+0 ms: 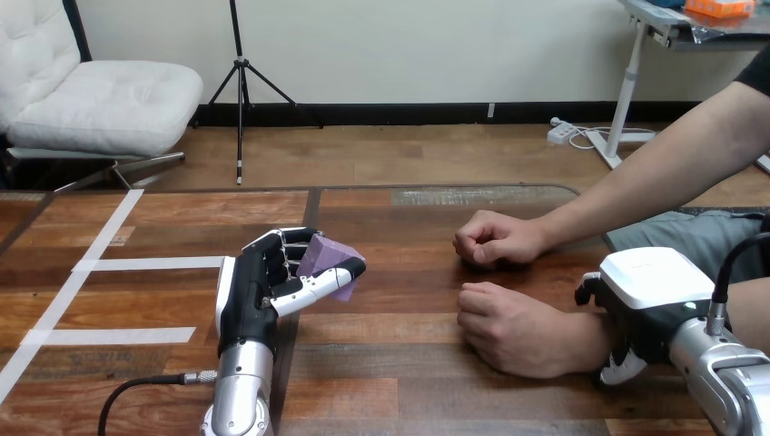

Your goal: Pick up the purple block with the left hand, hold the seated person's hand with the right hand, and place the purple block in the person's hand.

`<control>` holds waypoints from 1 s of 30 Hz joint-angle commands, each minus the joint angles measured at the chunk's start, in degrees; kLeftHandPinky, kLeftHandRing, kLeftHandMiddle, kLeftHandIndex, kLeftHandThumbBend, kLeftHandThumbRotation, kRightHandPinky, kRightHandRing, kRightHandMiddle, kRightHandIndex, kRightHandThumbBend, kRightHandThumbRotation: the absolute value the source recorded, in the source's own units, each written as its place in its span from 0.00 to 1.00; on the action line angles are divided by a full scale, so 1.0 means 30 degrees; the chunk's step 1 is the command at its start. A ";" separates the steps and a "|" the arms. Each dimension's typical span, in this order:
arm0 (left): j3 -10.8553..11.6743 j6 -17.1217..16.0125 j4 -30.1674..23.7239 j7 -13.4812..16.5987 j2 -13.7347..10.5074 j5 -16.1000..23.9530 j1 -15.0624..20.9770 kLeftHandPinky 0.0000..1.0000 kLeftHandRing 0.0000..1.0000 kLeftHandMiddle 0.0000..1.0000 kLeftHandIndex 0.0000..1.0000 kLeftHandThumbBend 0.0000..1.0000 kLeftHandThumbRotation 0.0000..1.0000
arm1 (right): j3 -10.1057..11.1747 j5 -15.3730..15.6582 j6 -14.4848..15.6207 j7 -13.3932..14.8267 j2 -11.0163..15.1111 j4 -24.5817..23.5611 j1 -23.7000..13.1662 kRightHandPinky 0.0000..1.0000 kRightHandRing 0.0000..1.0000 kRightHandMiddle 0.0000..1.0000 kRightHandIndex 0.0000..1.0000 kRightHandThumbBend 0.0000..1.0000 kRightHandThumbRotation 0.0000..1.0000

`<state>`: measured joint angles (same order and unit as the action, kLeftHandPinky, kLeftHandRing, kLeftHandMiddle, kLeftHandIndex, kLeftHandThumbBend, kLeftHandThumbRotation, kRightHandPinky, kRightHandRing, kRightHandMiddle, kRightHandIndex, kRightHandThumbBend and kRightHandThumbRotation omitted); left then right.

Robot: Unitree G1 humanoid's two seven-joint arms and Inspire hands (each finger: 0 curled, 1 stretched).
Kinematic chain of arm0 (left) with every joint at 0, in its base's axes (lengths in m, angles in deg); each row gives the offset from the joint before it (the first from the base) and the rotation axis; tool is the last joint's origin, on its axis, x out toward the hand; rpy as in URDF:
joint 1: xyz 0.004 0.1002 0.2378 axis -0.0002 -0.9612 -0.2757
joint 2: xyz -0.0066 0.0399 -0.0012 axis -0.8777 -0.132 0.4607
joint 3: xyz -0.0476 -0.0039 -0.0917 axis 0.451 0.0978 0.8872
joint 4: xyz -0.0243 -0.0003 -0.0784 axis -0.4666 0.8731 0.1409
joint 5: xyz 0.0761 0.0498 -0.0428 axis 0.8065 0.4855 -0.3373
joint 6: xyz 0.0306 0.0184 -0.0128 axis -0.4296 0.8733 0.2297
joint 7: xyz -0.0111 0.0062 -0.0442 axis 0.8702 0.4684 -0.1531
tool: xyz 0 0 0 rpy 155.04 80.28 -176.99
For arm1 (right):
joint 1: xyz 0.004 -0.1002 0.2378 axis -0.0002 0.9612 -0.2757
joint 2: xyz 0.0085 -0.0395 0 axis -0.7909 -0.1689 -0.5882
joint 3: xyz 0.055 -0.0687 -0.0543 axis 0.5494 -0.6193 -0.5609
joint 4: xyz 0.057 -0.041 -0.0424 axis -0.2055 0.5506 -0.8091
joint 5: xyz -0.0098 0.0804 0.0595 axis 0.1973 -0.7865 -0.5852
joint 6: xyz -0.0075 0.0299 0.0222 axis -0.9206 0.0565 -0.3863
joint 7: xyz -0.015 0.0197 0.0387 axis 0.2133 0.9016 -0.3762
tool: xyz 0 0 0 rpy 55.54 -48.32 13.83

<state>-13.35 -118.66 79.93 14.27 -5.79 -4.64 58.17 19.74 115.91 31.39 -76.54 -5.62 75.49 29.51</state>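
The purple block (320,257) sits in my left hand (259,286) at the table's middle left, with the fingers curled behind it and the thumb across its front. The block is off the wood. The person's two hands rest on the table at the right, both loosely closed: the farther hand (495,239) and the nearer hand (508,327), knuckles up. My right hand (649,304) lies over the nearer hand's wrist, back up, with a fingertip (622,366) curled round the wrist's far side. About a hand's width of table separates the block from the person's hands.
White tape strips (150,263) cross the wooden table (390,363) at the left. A black cable (136,391) runs to my left forearm near the front edge. The table's far edge (363,189) lies well beyond the hands.
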 commanded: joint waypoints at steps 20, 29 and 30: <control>0.0004 -0.0450 -0.0964 -0.0247 -0.0313 0.0054 0.1276 0.37 0.43 0.48 0.49 0.83 0.00 | -0.0718 -0.0720 0.0650 -0.0648 0.0038 0.1800 -0.1347 0.52 0.61 0.66 0.68 0.74 0.03; -0.0026 -0.0423 -0.1013 -0.0183 -0.0351 0.0098 0.1271 0.37 0.43 0.48 0.49 0.83 0.00 | -0.0914 -0.0935 0.0838 -0.0879 -0.0022 0.1863 -0.1430 0.52 0.62 0.67 0.68 0.75 0.03; -0.0009 -0.0424 -0.1020 -0.0225 -0.0349 0.0068 0.1269 0.37 0.43 0.48 0.49 0.83 0.00 | -0.0924 -0.0965 0.0885 -0.0941 -0.0035 0.1825 -0.1428 0.51 0.61 0.66 0.68 0.75 0.03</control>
<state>-13.31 -118.67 79.92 13.71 -5.87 -4.76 58.17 17.65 114.09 32.62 -78.13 -5.63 78.26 26.62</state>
